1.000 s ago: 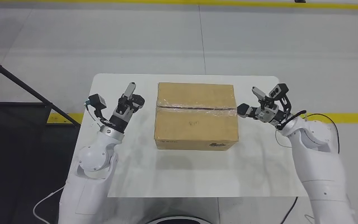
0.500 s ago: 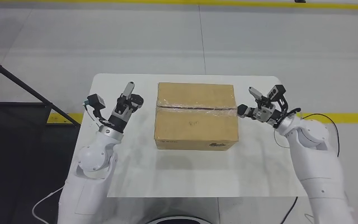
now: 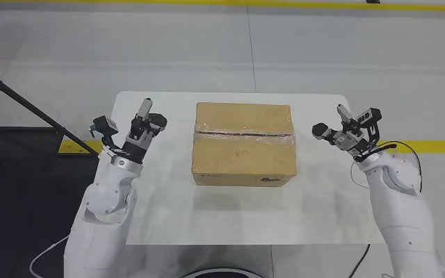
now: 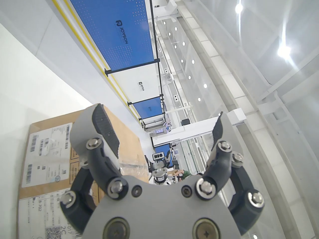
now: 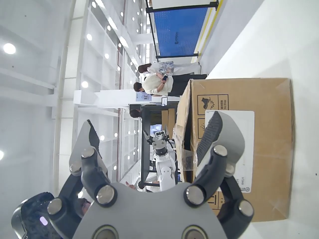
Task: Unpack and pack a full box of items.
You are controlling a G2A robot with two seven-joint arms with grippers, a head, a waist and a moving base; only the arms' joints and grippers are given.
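A closed brown cardboard box (image 3: 243, 143) sits in the middle of the white table (image 3: 229, 215), its top seam sealed with clear tape. My left gripper (image 3: 148, 116) hovers off the box's left side, open and empty; its wrist view shows the box's labelled end (image 4: 47, 165) beyond the gripper (image 4: 162, 123). My right gripper (image 3: 331, 123) hovers off the box's right side, also open and empty. The right wrist view shows that gripper (image 5: 154, 133) in front of the box's other end (image 5: 261, 150) with a white label.
The table's edges lie close behind both arms. A black post (image 3: 35, 111) slants past the table's left side. Yellow floor lines (image 3: 424, 146) run beside the table. Bare tabletop lies in front of the box.
Both grippers have drawn away from the box: the left one moved outward to the left, the right one outward to the right. The box has not moved.
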